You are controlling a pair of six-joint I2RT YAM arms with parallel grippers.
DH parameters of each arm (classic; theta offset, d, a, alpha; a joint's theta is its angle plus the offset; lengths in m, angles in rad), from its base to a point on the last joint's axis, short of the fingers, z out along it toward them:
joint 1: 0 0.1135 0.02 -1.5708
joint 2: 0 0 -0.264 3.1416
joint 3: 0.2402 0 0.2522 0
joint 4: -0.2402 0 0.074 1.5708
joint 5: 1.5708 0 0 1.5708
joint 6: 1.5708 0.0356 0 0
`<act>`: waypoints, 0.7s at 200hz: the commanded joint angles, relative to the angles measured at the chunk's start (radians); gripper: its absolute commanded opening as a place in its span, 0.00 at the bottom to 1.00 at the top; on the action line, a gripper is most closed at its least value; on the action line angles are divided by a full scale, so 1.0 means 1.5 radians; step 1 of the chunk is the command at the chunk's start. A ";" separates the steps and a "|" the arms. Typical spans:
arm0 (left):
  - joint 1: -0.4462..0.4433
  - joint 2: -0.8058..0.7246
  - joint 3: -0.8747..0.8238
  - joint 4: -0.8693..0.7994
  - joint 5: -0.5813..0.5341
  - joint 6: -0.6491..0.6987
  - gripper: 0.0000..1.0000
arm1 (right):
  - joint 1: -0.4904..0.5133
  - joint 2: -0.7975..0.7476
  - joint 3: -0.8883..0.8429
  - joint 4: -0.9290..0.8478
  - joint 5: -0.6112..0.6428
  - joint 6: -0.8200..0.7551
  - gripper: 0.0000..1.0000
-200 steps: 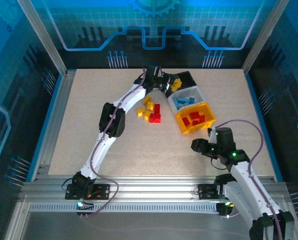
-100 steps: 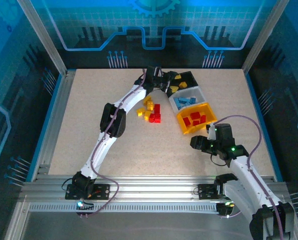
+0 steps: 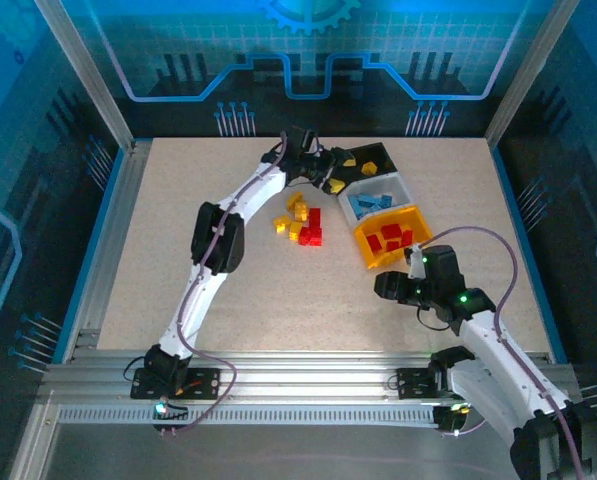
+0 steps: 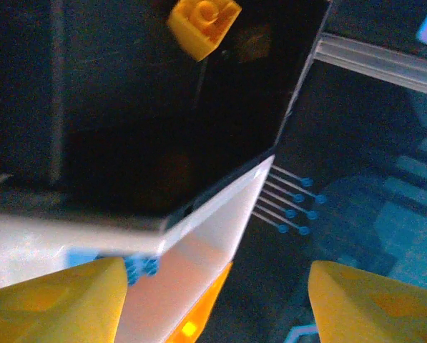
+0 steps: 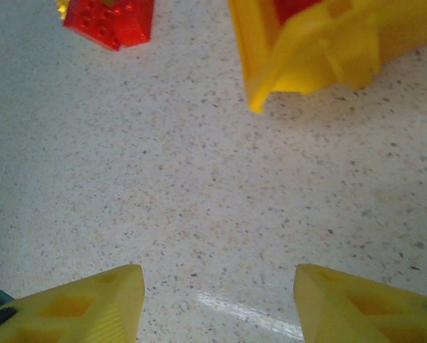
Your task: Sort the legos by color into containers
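Your top camera looks down from the near side; your right wrist camera, close-in, shares the yellow bin (image 3: 370,256) (image 5: 306,53).

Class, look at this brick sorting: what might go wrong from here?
Red and yellow bricks lie touching in one pile, so a grab may drag or lift a wrong-coloured neighbour. The open right tool hangs near a corner of the yellow bin and might nudge it. The bins stand packed together, so a drop near a rim may land next door.

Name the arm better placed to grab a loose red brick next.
Right, probably: right fingers, open, empty, face the red plastic bricks near the red-filled bright yellow plastic bin; left fingers hang at the black plastic bin.
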 commanded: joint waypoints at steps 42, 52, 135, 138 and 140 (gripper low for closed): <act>0.023 -0.179 -0.063 -0.455 -0.229 0.469 0.77 | 0.091 0.016 0.049 -0.008 0.045 0.013 0.58; 0.023 -0.166 -0.031 -0.508 -0.276 0.511 0.78 | 0.104 0.024 0.053 -0.003 0.050 0.014 0.58; 0.027 -0.075 0.040 -0.545 -0.347 0.573 0.75 | 0.155 0.086 0.114 -0.010 0.068 0.002 0.58; 0.028 -0.073 0.041 -0.543 -0.344 0.572 0.75 | 0.156 0.085 0.114 -0.010 0.069 0.003 0.58; 0.027 -0.072 0.040 -0.541 -0.344 0.571 0.75 | 0.156 0.084 0.114 -0.010 0.070 0.004 0.58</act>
